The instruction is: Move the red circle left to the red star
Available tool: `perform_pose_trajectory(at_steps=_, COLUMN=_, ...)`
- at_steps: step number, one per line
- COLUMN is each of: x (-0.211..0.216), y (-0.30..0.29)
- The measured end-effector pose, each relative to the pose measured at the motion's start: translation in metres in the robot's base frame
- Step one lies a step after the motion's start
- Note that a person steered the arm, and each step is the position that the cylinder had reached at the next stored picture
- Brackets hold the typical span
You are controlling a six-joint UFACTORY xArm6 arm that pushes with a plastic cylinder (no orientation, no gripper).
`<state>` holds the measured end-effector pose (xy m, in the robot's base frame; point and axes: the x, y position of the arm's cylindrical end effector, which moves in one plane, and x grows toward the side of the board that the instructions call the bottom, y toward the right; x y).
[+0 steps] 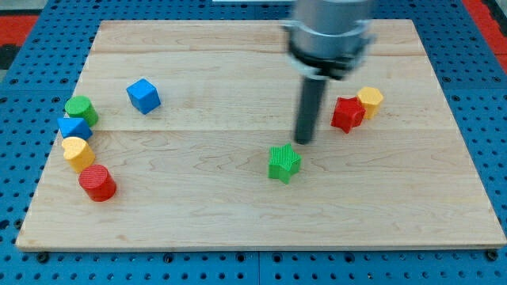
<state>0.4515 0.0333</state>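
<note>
The arm [329, 32] above my tip [303, 142] is blurred and cut by the view's top. Right of the tip, the red star [346, 114] partly hides the yellow block [370, 100].

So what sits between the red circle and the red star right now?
In the camera view, the green star and my tip lie between the red circle and red star.

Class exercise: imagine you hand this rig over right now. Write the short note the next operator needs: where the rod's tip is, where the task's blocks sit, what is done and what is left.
End effector: no gripper, only the rod. My tip sits just above the green star, near the board's middle.

Red circle: at the view's lower left, below the yellow block, far from my tip.

Red star: at the view's right, touching the yellow hexagon.

Done: nothing visible yet; the circle and the star lie far apart.

Left: bring my tip to the circle and push it across the board to the star's left side, probably steering past the green star.
</note>
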Motion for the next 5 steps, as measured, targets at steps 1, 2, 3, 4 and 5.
perform_pose_trajectory(at_steps=1, x=-0.009, y=-0.126)
perform_pose_trajectory(at_steps=2, x=0.077, y=-0.173)
perform_pose_trajectory(at_steps=3, x=0.144, y=-0.19)
perform_pose_trajectory(at_steps=4, x=0.12, y=-0.275)
perform_pose_trajectory(at_steps=5, x=0.078, y=-0.261)
